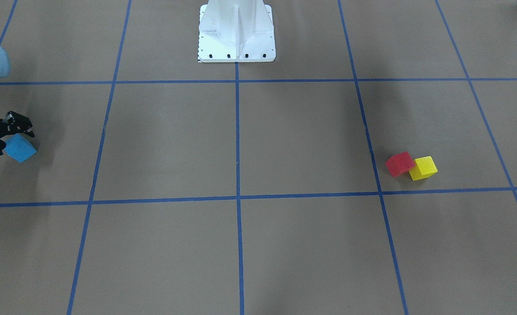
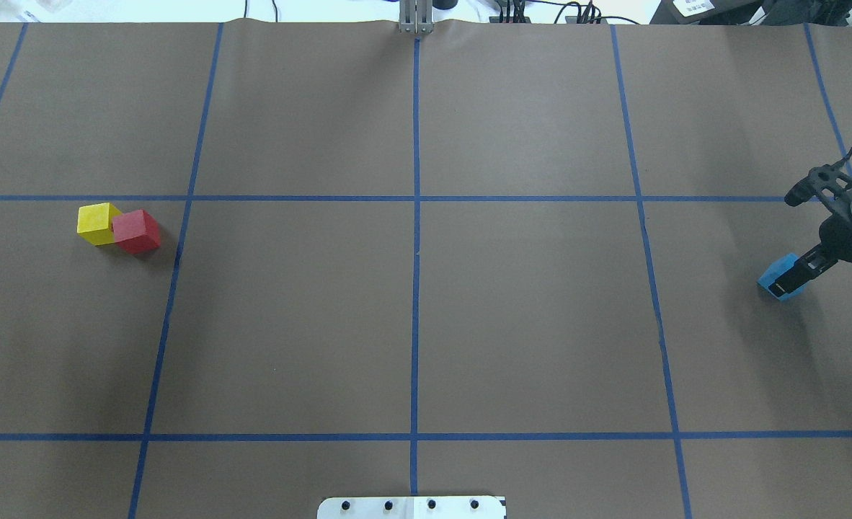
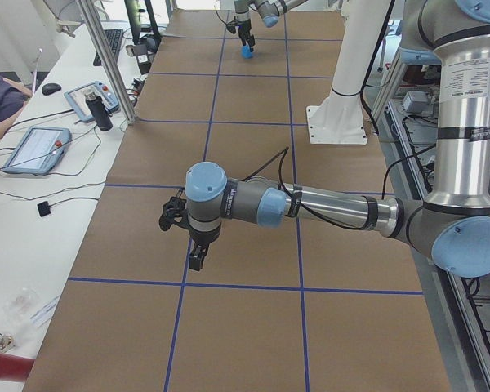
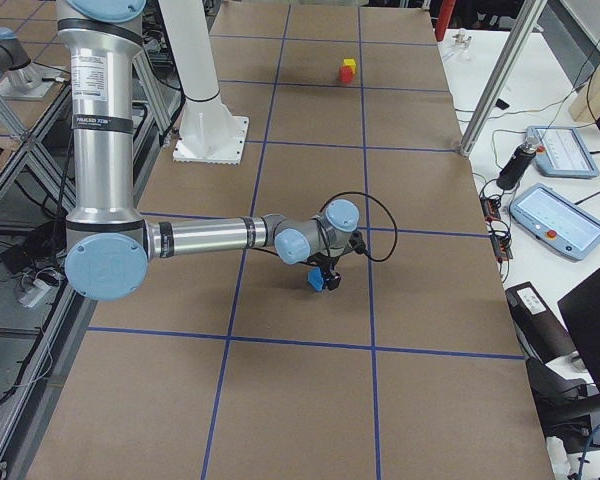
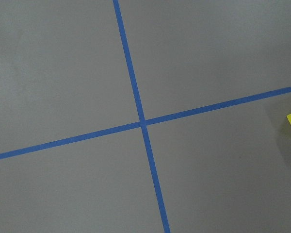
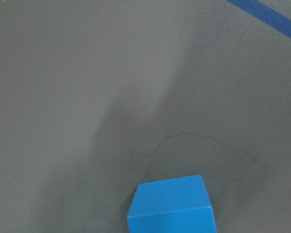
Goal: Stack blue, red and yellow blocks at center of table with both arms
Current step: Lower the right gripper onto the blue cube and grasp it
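Blue block (image 2: 770, 277) (between right gripper's (image 2: 786, 281) jaws)

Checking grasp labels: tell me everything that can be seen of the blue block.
The blue block is a small matte light-blue cube, clean-edged, turned askew to the grid near the table's end on the robot's right. The right pincer straddles it; whether the block is clamped cannot be told, but it is not yet lifted.

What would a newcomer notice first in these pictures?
The right gripper straddles the blue block toward the table's right end. Far to the robot's left, the red block and yellow block lie touching. The left arm hangs above the table near them.
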Controlling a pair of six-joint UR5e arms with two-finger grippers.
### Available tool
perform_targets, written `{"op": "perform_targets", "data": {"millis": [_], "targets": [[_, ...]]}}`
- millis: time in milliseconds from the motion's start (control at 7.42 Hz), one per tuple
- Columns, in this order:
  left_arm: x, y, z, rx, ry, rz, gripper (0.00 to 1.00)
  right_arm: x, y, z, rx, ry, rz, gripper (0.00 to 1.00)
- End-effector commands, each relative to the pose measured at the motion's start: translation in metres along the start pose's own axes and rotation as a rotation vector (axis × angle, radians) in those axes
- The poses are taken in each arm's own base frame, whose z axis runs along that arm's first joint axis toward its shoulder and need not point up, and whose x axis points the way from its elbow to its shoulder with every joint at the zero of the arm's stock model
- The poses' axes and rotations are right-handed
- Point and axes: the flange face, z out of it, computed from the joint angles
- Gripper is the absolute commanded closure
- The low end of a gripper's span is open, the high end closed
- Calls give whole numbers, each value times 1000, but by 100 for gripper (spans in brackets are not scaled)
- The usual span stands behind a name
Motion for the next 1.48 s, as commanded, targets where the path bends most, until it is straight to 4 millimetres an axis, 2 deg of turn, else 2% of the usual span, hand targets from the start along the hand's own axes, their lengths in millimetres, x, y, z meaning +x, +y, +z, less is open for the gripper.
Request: {"op": "perform_targets", "data": {"millis": [0, 135, 270, 404, 539, 674, 809, 943, 1078, 1213, 1348], "targets": [[1, -1, -1, 12, -1, 12, 0, 1, -8, 1, 3, 21, -5, 34], [2, -2, -2, 15, -1, 13, 0, 1, -9, 1, 5, 29, -8, 74], [2, -2, -2, 15, -1, 13, 0, -3, -17, -4, 17, 28, -16, 100], [2, -2, -2, 15, -1, 13, 0, -5, -21, -6, 23, 26, -19, 100], [2, -2, -2, 16, -1, 14, 0, -5, -41, -27, 61, 26, -14, 100], [1, -2, -2, 15, -1, 15, 0, -16, -80, -55, 57, 29, 20, 100], [3, -5, -3, 18, -2, 17, 0, -42, -137, -90, 29, 34, 57, 100], [3, -7, -3, 18, -2, 20, 0, -78, -189, -125, 0, 35, 94, 100], [2, -6, -3, 17, -3, 20, 0, -112, -222, -147, 19, 29, 211, 100], [2, -7, -3, 18, -3, 15, 0, -163, -260, -147, 24, 9, 317, 100], [1, -6, -2, 17, -3, 15, 0, -228, -295, -135, 7, -10, 437, 100]]}}
